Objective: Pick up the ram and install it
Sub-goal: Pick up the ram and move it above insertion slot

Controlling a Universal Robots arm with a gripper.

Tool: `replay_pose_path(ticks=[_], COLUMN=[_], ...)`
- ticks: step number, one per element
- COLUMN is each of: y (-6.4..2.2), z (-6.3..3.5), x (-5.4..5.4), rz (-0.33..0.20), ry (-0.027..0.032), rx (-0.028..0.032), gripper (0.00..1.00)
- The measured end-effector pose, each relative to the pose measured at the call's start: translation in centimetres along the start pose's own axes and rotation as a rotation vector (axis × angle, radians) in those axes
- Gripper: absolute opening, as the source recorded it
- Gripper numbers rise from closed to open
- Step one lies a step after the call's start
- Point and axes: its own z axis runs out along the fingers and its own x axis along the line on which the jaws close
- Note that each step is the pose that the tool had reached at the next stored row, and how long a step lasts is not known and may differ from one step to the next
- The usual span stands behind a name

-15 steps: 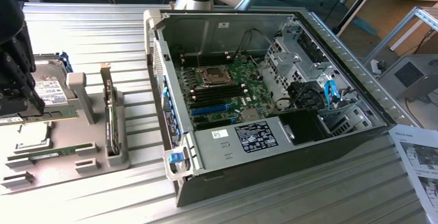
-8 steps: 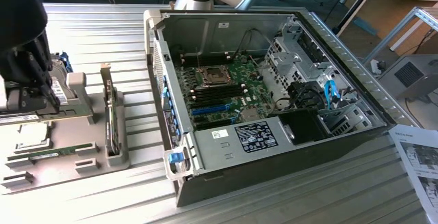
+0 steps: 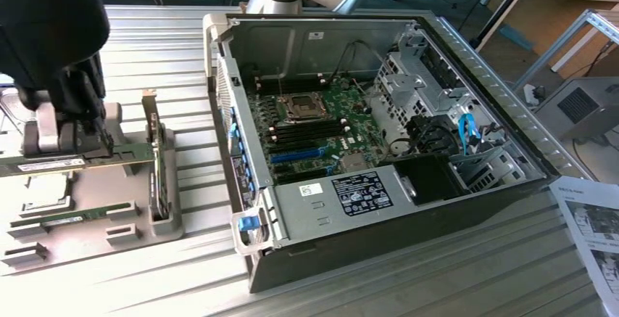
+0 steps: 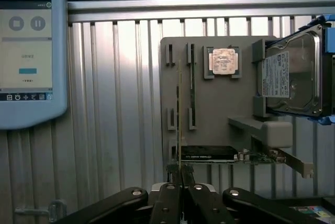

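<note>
The ram (image 3: 68, 163) is a long thin green stick with a white label, lying level over the grey holder tray (image 3: 92, 241) at the exterior view's left. My black gripper (image 3: 106, 141) is shut on it from above. In the wrist view the ram (image 4: 180, 109) appears edge-on, running away from my gripper (image 4: 180, 174), whose fingers are pressed together partway along it. Whether the stick is clear of the tray's slots I cannot tell. A second green stick (image 3: 63, 220) rests lower on the tray.
The open computer case (image 3: 483, 77) lies at the exterior view's right, showing the motherboard (image 3: 314, 117) and black memory slots (image 3: 324, 132). The tray also carries an upright card (image 3: 155, 179), a processor (image 4: 223, 60) and a hard drive (image 4: 293, 77). A tablet (image 4: 29, 56) lies beside it.
</note>
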Motion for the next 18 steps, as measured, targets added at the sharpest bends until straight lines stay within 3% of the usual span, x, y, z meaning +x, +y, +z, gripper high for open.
replay_pose_path(ticks=[18], y=[-4.16], z=[-0.03], x=[-0.1], rz=[0.000], ry=[-0.0001], rx=[0.0000], gripper=[0.12])
